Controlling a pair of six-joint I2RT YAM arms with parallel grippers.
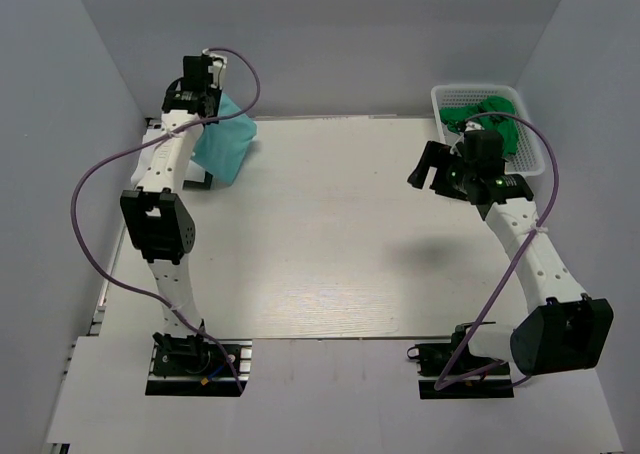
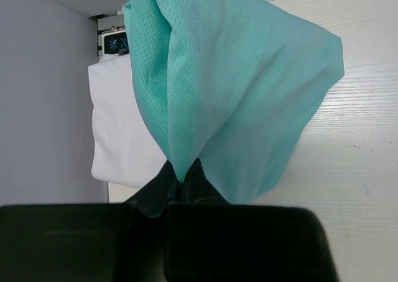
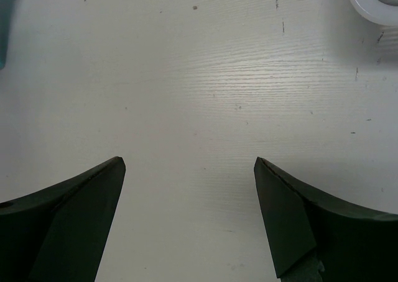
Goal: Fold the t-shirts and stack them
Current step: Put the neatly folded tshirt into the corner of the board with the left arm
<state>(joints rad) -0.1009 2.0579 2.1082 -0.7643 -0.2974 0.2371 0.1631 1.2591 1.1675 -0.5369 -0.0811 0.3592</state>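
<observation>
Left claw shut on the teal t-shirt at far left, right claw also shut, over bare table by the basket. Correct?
Not quite: the right claw is open, not shut. The right wrist view shows its jaws spread wide over bare table. The rest holds: the left claw is shut on the teal t-shirt, and the basket is close to the right claw.

White t-shirt (image 2: pixel 118 133) half hidden behind teal t-shirt (image 2: pixel 236 89); green items (image 1: pixel 478 111) in basket (image 1: pixel 445 98) partly covered by right arm (image 1: pixel 500 189), unidentifiable.

Pale grey walls (image 1: pixel 320 34), white wood-grain table (image 1: pixel 330 254), soft glare mid-table
</observation>
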